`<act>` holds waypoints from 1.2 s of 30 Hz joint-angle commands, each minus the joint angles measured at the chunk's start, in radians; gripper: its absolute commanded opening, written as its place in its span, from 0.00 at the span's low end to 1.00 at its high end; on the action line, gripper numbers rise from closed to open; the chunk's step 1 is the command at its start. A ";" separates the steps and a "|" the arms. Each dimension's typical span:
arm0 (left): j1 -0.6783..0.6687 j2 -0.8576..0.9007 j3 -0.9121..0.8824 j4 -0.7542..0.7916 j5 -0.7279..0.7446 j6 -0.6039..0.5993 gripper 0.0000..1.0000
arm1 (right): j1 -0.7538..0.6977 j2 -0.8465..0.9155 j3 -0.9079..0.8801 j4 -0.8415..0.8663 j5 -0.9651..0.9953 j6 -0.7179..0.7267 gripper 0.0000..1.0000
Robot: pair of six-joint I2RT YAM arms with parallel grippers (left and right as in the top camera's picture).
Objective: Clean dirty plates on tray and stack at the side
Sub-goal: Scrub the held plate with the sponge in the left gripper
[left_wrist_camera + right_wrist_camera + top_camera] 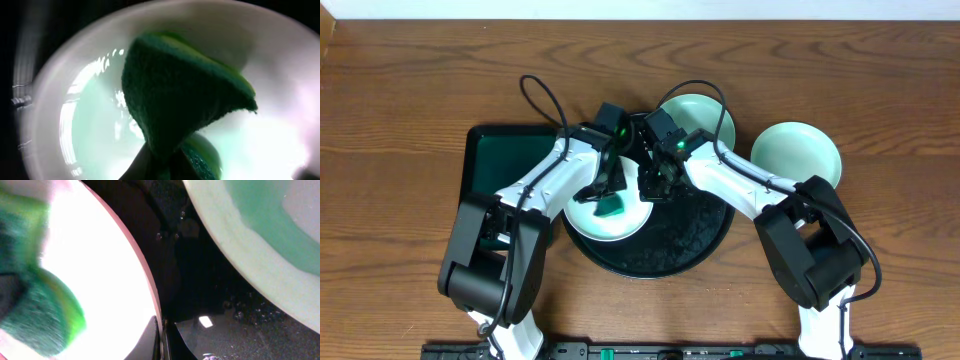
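A pale mint plate (620,228) lies on the front left of the round black tray (690,245). My left gripper (607,196) is shut on a green sponge (611,207) and presses it into that plate. The left wrist view shows the sponge (185,100) folded against the plate's inside (90,125), with the fingers (165,167) dark below it. My right gripper (648,188) is shut on the same plate's right rim (161,332). A second plate (705,112) sits at the tray's back and shows in the right wrist view (260,230). A third plate (797,152) rests on the table right of the tray.
A rectangular black tray (500,160) with a green floor lies left of the round tray. Both arms reach in over the round tray from either side. Wet black tray floor (210,295) shows between the two plates. Bare wood table surrounds everything.
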 commanded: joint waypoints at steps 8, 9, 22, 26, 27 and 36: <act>-0.014 0.029 -0.021 -0.074 0.350 0.223 0.07 | -0.001 0.013 0.010 -0.017 0.032 -0.003 0.01; -0.019 0.029 -0.021 -0.074 0.440 0.293 0.07 | -0.001 0.013 0.010 -0.017 0.032 -0.003 0.01; 0.005 0.029 -0.021 0.080 0.120 0.185 0.07 | -0.003 0.013 0.010 -0.018 0.025 -0.003 0.01; 0.020 0.029 -0.021 0.080 -0.204 -0.029 0.07 | -0.003 0.013 0.010 -0.016 0.025 -0.003 0.01; 0.019 0.029 -0.018 0.079 -0.244 -0.043 0.07 | -0.003 0.013 0.010 -0.016 0.025 -0.003 0.01; 0.018 0.029 0.047 -0.072 -0.265 -0.043 0.07 | -0.003 0.013 0.010 -0.016 0.025 -0.007 0.01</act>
